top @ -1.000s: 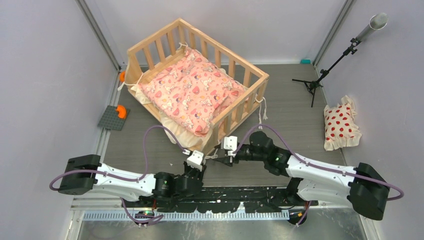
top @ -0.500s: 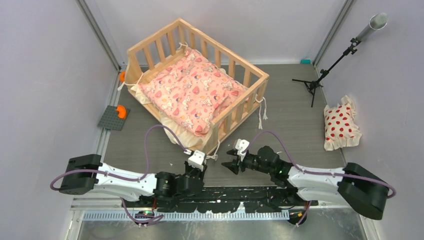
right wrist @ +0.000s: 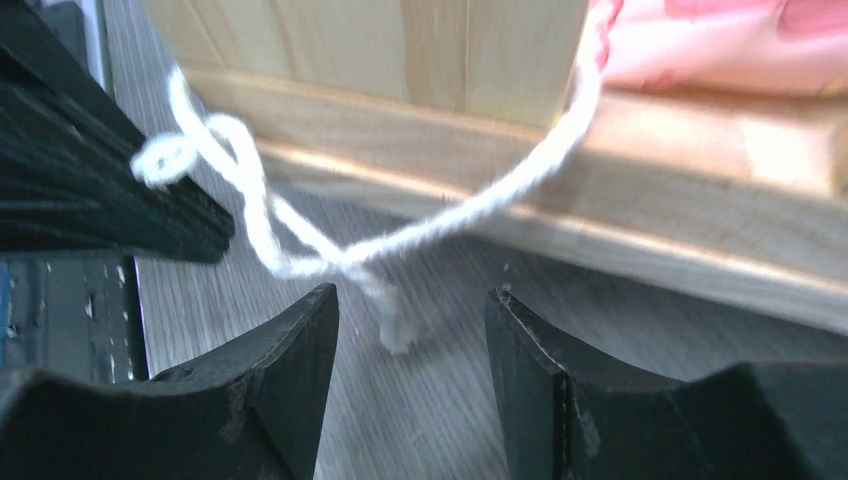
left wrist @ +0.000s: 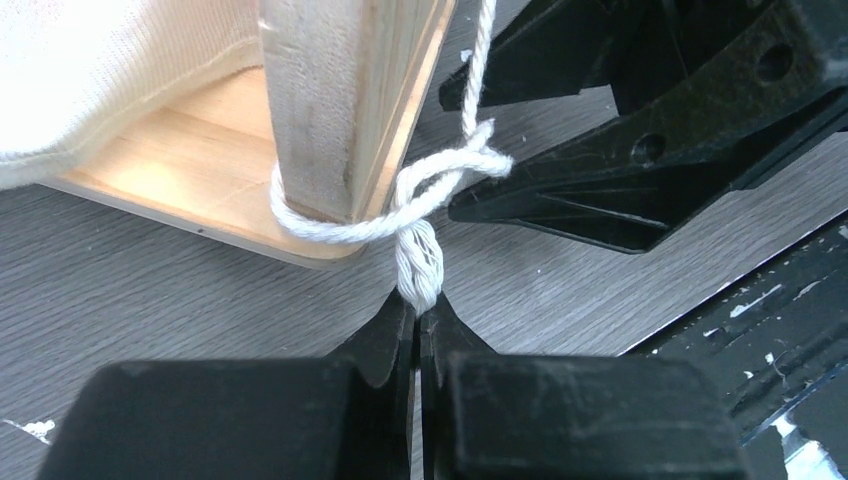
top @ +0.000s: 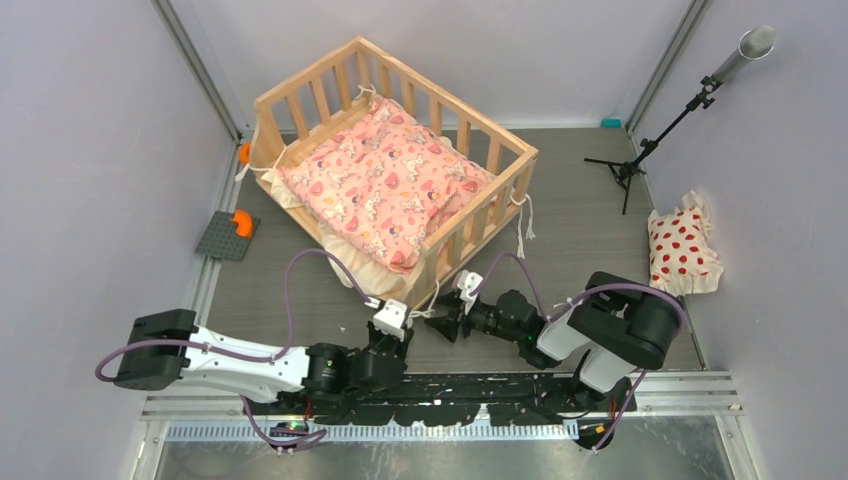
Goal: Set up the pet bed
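The pet bed, a light wooden crib with slatted rails, stands at the back centre with a pink cartoon-print cushion inside. At its near corner post a cream tie cord loops round the post. My left gripper is shut on the frayed end of that cord, low by the table. My right gripper is open just right of it, facing the same corner, and a loose cord end hangs between its fingers without touching them. In the top view both grippers meet under the corner.
A white pillow with red dots lies at the right wall. A black tripod stand is at the back right. A grey plate with an orange piece sits at the left. A metal rail runs along the front edge.
My right arm folded in, and its gripper drew back from the bed corner and then returned to it with its jaws wider. My left gripper kept its hold on the cord.
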{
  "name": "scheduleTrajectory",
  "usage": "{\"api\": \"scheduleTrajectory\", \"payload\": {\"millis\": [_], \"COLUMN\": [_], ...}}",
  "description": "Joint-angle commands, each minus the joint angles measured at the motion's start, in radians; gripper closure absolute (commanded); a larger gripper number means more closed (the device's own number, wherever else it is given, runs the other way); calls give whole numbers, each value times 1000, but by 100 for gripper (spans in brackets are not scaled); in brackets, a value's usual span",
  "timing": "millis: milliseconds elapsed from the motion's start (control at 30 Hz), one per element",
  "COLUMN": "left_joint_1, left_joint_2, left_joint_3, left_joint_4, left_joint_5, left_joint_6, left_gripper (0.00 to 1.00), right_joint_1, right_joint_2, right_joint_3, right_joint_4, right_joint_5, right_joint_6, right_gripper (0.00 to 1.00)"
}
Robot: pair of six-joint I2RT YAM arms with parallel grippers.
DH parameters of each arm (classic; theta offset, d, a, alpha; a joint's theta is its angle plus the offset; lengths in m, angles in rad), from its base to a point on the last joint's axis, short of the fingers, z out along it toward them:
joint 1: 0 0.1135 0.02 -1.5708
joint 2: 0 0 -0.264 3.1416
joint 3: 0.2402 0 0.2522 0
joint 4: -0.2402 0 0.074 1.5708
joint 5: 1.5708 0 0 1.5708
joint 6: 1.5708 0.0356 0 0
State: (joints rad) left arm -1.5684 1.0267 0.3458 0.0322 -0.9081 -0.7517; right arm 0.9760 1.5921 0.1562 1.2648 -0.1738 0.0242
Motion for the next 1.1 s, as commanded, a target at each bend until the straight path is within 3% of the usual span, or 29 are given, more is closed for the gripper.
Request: {"api": "scheduleTrajectory", "payload": {"millis": [0,167,333,500,567,867,1067], "left_joint_1": [5,5,5,5,5,5,5], "left_joint_2": [-36,-49,-58,-93,-122,-271,-375], "left_joint_3": [13,3,-1,-4,-8,-32,-34], "left_joint_4": [-2,0,-11,-101,-138,-307,-475], "left_joint_5": [-36,-40,-38,-53,-53,-42,-69], "left_joint_6": [-3,-6,-14,-84,-120,-237,-361], "left_gripper": [100,100,100,100,100,100,100], "right_joint_1": [5,6,6,7,5,7,7], "right_joint_2": [1,20,56,48,41,-33,-168], "right_joint_3": [43,67,71,37,18,13,41], "right_joint_4": [172,171,173,173,173,103,-128], "right_joint_5": [17,-11,-40,-9,15,143,315], "right_joint_6": [5,17,33,34,38,77,94], "right_gripper": [39,43,64,92,97,99,99]}}
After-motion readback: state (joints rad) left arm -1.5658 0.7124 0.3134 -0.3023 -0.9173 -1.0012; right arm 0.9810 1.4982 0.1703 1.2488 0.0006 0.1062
